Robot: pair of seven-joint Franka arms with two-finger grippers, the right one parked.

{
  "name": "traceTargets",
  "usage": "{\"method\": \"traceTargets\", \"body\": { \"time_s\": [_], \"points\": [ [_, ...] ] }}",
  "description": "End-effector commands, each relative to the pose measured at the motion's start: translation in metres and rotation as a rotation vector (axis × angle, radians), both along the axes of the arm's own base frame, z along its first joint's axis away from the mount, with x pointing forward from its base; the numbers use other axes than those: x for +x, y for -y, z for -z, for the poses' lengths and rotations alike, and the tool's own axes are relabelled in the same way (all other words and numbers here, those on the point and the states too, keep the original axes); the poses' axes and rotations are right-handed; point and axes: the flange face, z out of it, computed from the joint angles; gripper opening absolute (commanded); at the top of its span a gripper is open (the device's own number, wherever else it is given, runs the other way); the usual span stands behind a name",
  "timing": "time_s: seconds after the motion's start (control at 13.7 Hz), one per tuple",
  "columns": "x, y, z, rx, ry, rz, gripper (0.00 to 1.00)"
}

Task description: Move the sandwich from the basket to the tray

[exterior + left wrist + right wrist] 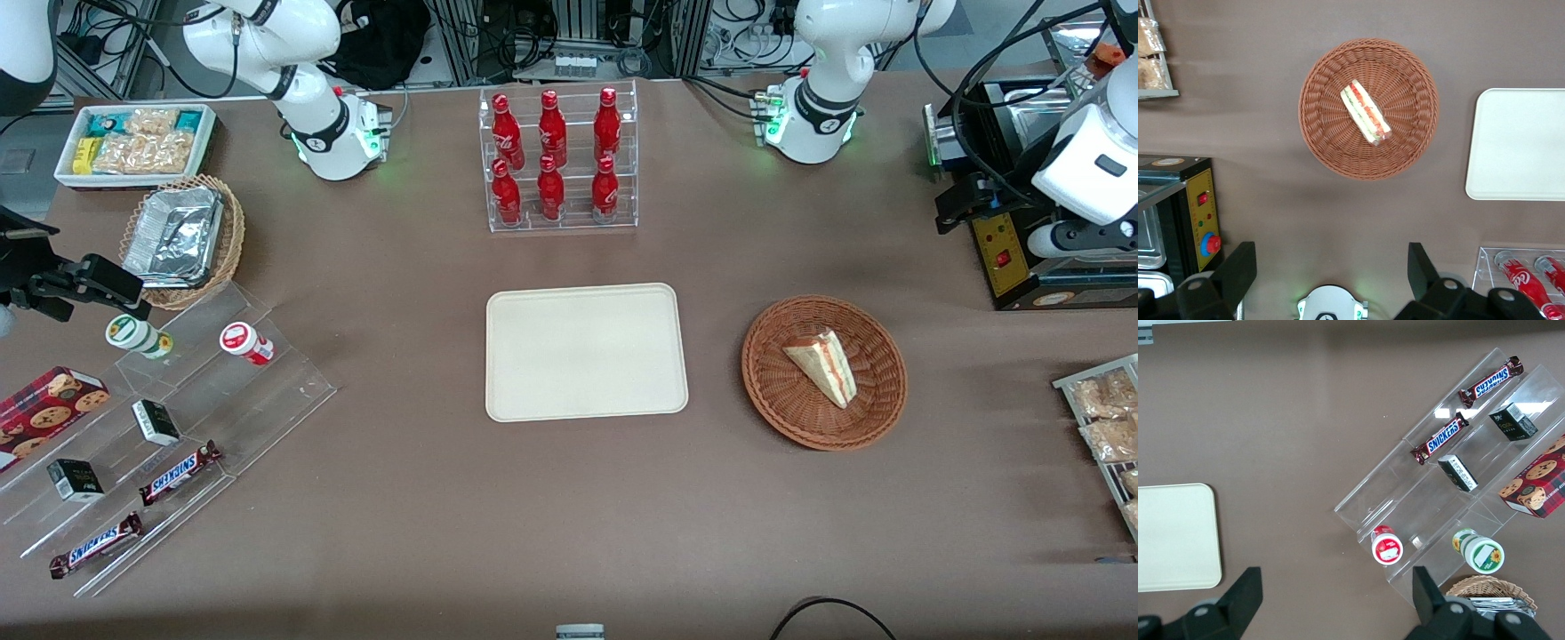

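The sandwich (pixel 822 366) (pixel 1366 113), a pale bread wedge with red and green filling, lies in the round reddish-brown wicker basket (pixel 773 400) (pixel 1318 133). Beside the basket, toward the parked arm's end, lies the flat cream tray (pixel 587 351) (pixel 1521 143) (pixel 1175 537) with nothing on it. My gripper (pixel 958 206) (pixel 1328 267) hangs high over the table toward the working arm's end, farther from the front camera than the basket. It is open and holds nothing, well apart from the sandwich.
A clear rack of red bottles (pixel 560 160) stands farther back than the tray. A black box with a yellow panel (pixel 1005 253) sits close to my gripper. A wire rack of snack packets (pixel 1107 427) is at the working arm's end. An acrylic snack stand (pixel 160 427) is at the parked arm's end.
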Motion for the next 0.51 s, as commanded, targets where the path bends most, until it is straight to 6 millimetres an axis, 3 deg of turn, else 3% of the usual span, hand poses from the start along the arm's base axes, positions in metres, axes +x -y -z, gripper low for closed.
{"method": "traceTargets", "body": {
  "time_s": [0.0, 0.22, 0.44],
  "points": [
    [-0.001, -0.004, -0.006, 0.034, 0.013, 0.003, 1.0],
    [0.002, -0.005, 0.003, 0.037, -0.002, -0.013, 1.0],
    [0.019, -0.003, 0.044, 0.04, -0.07, -0.038, 1.0]
  ]
}}
